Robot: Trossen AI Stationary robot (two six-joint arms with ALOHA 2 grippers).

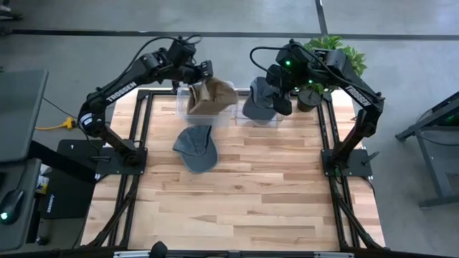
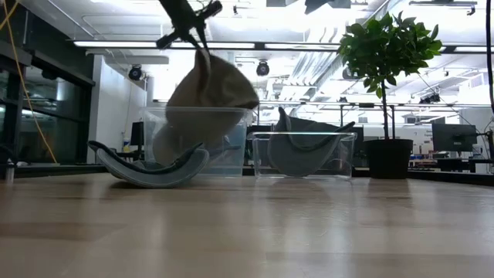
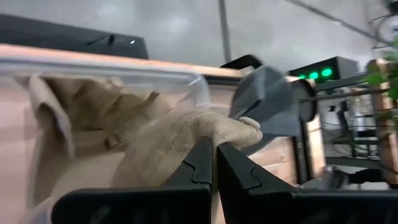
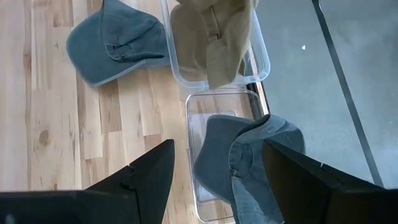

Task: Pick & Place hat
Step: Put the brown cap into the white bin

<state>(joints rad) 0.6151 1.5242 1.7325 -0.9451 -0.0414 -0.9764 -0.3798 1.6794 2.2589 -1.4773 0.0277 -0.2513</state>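
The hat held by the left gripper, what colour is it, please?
Tan hat, clearest in the high view.

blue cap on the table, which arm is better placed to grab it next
Right, probably. The right gripper is open and empty above the right bin. The left gripper is shut on the tan hat over the left bin. The blue cap lies nearer the left bin, though.
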